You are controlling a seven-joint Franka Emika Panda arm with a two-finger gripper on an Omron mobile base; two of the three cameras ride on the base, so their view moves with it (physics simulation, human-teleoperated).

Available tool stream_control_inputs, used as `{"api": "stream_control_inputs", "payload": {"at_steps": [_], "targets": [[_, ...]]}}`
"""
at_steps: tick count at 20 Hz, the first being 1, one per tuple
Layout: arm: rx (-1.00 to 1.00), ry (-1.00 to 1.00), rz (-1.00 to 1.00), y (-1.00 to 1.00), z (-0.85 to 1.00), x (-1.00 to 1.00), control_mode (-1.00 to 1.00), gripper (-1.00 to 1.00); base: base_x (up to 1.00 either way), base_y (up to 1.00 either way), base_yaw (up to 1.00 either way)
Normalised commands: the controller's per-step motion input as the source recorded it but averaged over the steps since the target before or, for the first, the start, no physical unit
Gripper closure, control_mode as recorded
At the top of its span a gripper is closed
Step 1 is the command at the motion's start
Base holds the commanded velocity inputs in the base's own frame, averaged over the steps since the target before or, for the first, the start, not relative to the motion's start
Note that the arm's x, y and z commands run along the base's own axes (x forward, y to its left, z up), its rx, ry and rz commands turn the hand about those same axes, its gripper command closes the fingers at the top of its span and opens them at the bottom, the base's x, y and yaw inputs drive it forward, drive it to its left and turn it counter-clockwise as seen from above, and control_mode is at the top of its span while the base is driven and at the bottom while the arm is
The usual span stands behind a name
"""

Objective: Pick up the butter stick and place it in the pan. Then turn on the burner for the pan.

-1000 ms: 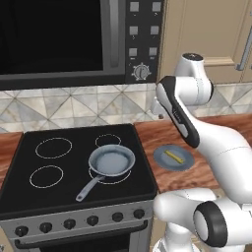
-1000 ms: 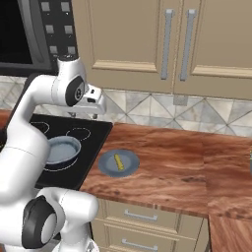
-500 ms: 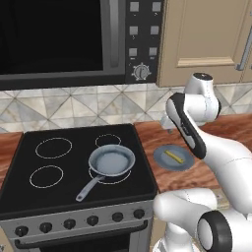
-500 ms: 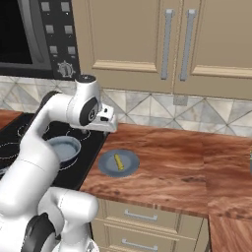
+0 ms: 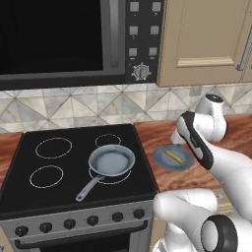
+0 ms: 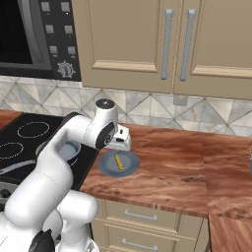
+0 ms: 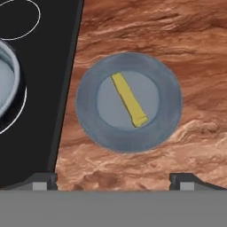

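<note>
The butter (image 7: 129, 100) lies aslant on the plate (image 7: 88, 119) on the counter (image 7: 186, 53), just beside the cooktop (image 5: 64, 182), apart from the pan (image 5: 111, 161). It looks light, thin and probably soft and slick, so the spread gripper (image 7: 113, 181) should take it gently across its narrow middle. The hand view cuts off most of the pan, and in the base views the arm hides the fingertips.

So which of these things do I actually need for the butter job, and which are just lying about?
Needed:
butter stick, lying on the plate
pan, on the front-right burner
gripper, open above the butter stick

Lying about:
plate under the butter stick
microwave
cabinet doors
the other burner circles
</note>
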Motion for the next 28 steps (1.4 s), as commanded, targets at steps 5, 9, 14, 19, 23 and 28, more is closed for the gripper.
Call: {"api": "stream_control_inputs", "payload": {"at_steps": [5,9,14,19,23,28], "targets": [[0.06,0.08,0.00,-0.38,-0.23,0.24,-1.00,-1.00,0.00,0.00,0.00],[0.01,0.07,0.00,-0.03,-0.24,0.51,-1.00,-1.00,0.00,0.00,0.00],[-0.06,0.07,0.03,0.08,-0.27,0.61,-1.00,-1.00,0.00,0.00,0.00],[-0.08,0.06,0.04,0.01,-0.34,0.38,-1.00,-1.00,0.00,0.00,0.00],[-0.08,0.03,0.06,0.00,-0.41,0.11,-1.00,-1.00,0.00,0.00,0.00],[-0.05,0.00,0.10,0.01,-0.35,0.00,-1.00,-1.00,0.00,0.00,0.00]]}}
